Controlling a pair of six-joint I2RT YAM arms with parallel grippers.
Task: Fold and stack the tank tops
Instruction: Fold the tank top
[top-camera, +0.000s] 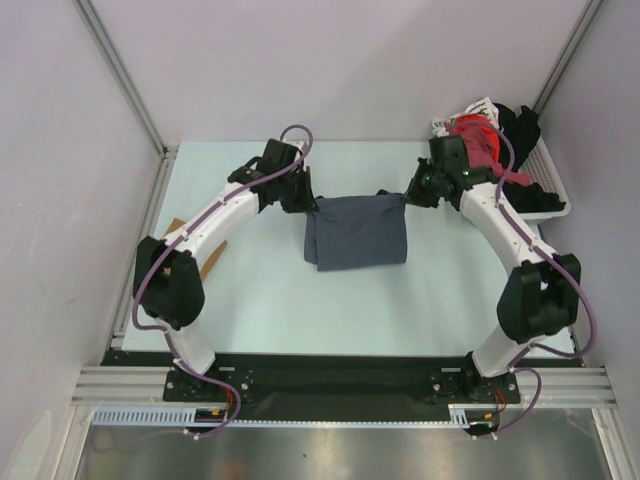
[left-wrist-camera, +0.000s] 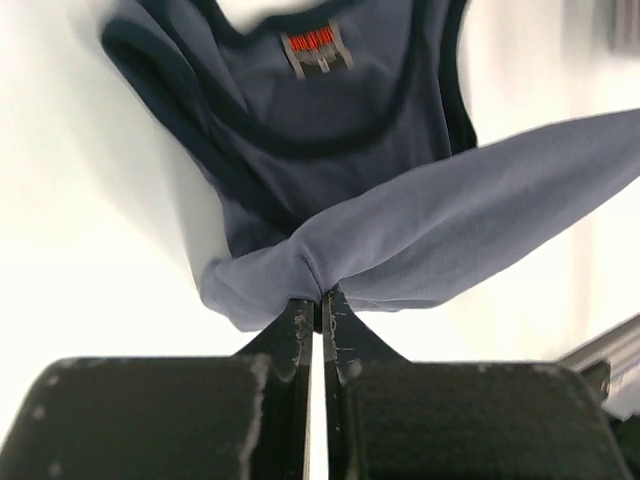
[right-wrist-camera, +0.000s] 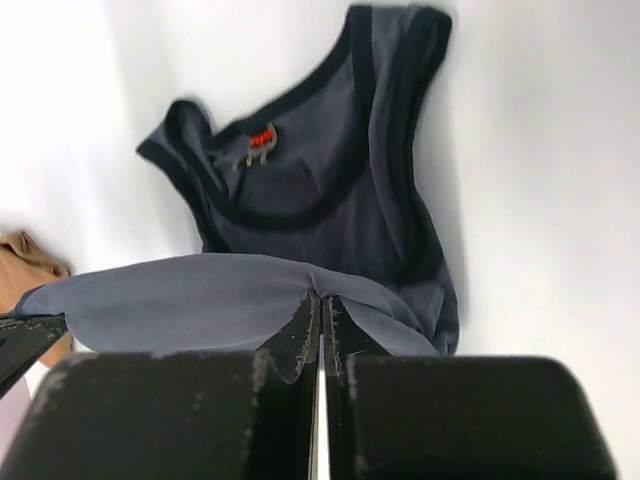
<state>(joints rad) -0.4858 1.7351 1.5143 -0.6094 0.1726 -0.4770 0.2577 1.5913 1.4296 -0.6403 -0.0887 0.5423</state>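
The left gripper (top-camera: 306, 203) and right gripper (top-camera: 398, 196) each pinch a far corner of the blue top (top-camera: 356, 235), stretched between them. The tan top (right-wrist-camera: 25, 265) lies left.

A: Tan tank top (top-camera: 213, 257) status?
B: Mostly hidden beneath the left arm (top-camera: 215, 215) from above; cut off by the frame edge in the right wrist view
A: Neck label (left-wrist-camera: 318, 47) on the slate-blue tank top (left-wrist-camera: 330, 110)?
B: Blurred; text unreadable
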